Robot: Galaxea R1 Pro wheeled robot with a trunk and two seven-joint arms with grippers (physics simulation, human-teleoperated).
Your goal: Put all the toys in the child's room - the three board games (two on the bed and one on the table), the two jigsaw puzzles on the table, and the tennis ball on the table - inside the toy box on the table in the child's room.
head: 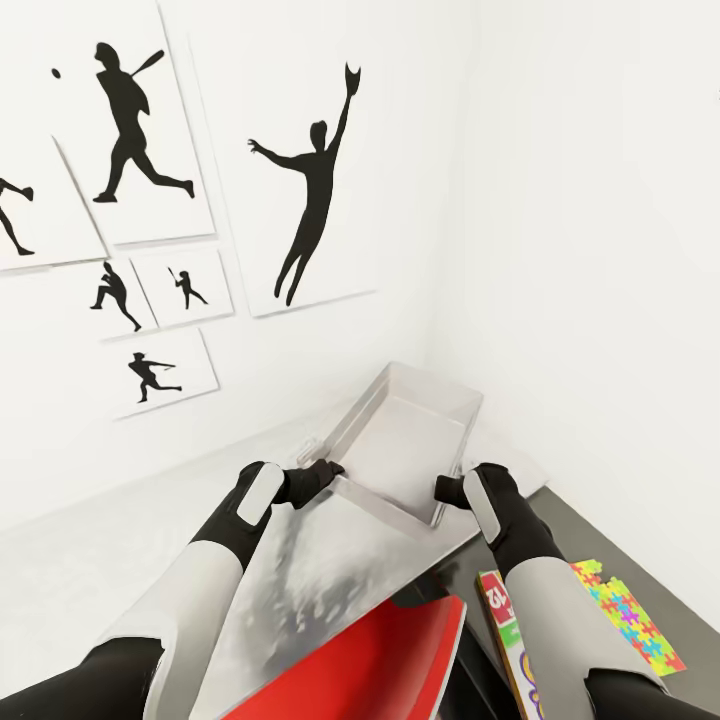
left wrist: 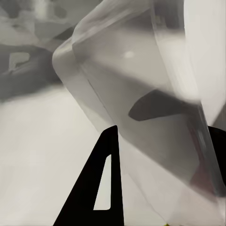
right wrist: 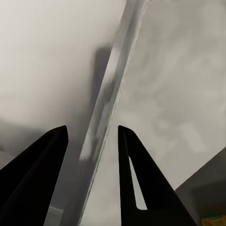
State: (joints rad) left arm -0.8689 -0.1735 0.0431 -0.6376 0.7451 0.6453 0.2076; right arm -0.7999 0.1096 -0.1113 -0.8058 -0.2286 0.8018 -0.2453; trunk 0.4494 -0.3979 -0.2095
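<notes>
Both claws are at the toy box (head: 405, 455), 1 on each side. My guess is that 2 claws keep such a wide tray steady. On the left, the left claw (head: 322, 472) sits at the near corner of the rim, but I cannot tell if it is pinching. On the right, the right claw (right wrist: 92, 141) has its fingers spread, with the thin rim running up between them.

Closest to the robot lie a red chair, a game box (head: 500, 610) and a bright jigsaw puzzle (head: 630, 615), all outside the box.

Past them is the pale grey table (head: 90, 570), then white walls with black ball-player posters (head: 310, 190).
</notes>
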